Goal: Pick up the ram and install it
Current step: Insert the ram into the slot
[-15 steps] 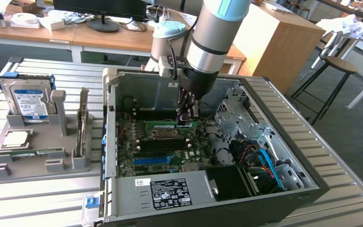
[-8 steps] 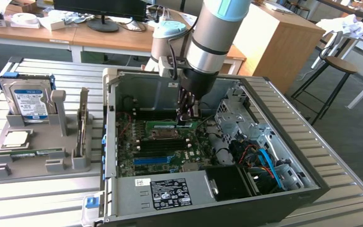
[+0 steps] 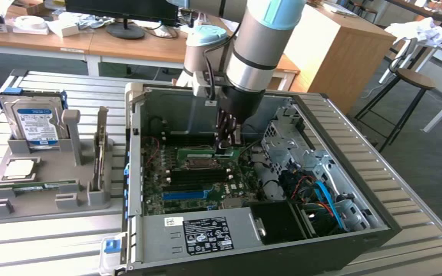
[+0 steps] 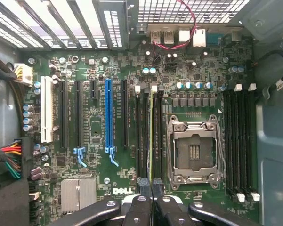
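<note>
My gripper reaches down into the open computer case, over the motherboard. In the wrist view its fingers are shut on the ram. The ram shows edge-on as a thin yellow-green strip, in line with the black memory slots beside the empty processor socket. In the exterior view a bit of green board, the ram, shows right under the fingertips. Whether the ram touches a slot I cannot tell.
A grey holder at the exterior view's left carries a hard drive, a silver processor chip, another green stick and an upright card. Cables and a power supply crowd the case.
</note>
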Motion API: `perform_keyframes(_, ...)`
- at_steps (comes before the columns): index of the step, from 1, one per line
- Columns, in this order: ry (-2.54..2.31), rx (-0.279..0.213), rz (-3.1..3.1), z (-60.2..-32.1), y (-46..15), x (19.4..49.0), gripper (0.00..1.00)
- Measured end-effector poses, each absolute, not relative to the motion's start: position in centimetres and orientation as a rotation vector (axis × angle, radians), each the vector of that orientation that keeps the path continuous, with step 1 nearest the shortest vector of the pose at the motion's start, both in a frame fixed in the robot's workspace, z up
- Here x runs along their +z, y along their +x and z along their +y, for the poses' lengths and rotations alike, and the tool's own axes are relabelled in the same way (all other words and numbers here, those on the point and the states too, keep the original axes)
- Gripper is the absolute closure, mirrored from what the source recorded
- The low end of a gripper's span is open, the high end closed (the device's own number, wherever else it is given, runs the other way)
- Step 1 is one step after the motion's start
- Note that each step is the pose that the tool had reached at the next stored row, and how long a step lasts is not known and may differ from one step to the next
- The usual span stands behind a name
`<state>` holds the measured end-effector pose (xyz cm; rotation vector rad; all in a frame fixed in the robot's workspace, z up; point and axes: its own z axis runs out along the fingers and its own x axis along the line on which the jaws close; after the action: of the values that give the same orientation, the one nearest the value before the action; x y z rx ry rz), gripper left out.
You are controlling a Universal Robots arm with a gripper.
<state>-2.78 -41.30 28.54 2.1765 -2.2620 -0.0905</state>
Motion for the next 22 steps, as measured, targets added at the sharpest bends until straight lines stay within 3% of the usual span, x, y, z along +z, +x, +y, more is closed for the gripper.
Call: perform_keyframes(22,2.19,-0.092,-2.249,-41.5,-2.9,27.3,0.89)
